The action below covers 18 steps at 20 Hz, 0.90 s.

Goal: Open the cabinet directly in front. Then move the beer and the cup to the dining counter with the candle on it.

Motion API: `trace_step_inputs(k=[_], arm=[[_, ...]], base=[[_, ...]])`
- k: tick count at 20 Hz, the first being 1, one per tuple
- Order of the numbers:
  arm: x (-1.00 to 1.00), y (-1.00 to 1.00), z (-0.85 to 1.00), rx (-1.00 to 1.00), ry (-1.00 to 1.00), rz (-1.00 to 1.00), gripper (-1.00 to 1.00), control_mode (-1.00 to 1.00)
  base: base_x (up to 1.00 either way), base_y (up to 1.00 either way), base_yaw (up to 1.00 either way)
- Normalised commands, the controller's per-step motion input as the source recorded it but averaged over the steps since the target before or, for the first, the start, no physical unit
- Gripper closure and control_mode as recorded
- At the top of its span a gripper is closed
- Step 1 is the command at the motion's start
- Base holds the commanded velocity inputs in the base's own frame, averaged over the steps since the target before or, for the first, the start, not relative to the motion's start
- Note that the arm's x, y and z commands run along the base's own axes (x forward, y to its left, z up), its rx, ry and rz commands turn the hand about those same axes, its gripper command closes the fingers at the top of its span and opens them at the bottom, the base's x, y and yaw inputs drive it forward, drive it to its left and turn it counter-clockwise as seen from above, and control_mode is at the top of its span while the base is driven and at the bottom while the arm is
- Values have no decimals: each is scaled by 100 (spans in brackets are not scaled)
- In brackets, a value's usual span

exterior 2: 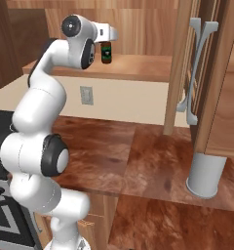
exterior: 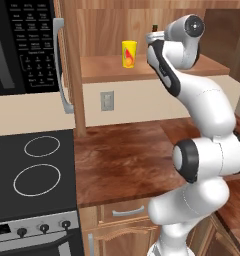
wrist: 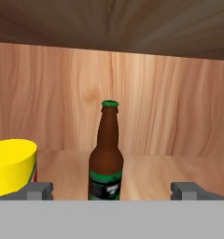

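The cabinet point(exterior: 107, 70) stands open, with its doors swung out to the left point(exterior: 67, 60) and to the right point(exterior 2: 211, 97). On its shelf stands the beer point(wrist: 106, 158), a brown bottle with a green label, also seen in the right base view point(exterior 2: 106, 52). The yellow cup point(exterior: 129, 54) stands on the shelf just left of the bottle point(wrist: 11, 168). My gripper point(wrist: 113, 190) reaches into the cabinet at shelf height and is open. Its finger tips point(wrist: 37, 190) sit in front of the bottle, short of touching it. The dining counter and the candle are out of view.
Below the cabinet runs a reddish-brown worktop point(exterior: 122, 160) with a black stove point(exterior: 32, 170) on its left and a microwave point(exterior: 22, 45) above that. A pale cylinder point(exterior 2: 204, 176) stands on the worktop under the right door. A wall socket point(exterior: 107, 100) is on the backsplash.
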Motion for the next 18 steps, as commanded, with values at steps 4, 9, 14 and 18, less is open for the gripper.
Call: trace_step_inputs(k=[4, 9, 14, 18], arm=[[16, 0, 0, 0, 0, 0, -100, -100], [20, 1, 0, 0, 1, 0, -100, -100], [22, 0, 0, 0, 0, 0, -100, -100], [22, 0, 0, 0, 0, 0, -100, -100]], base=[[0, 0, 0], [0, 0, 0], [0, 0, 0], [0, 0, 0]])
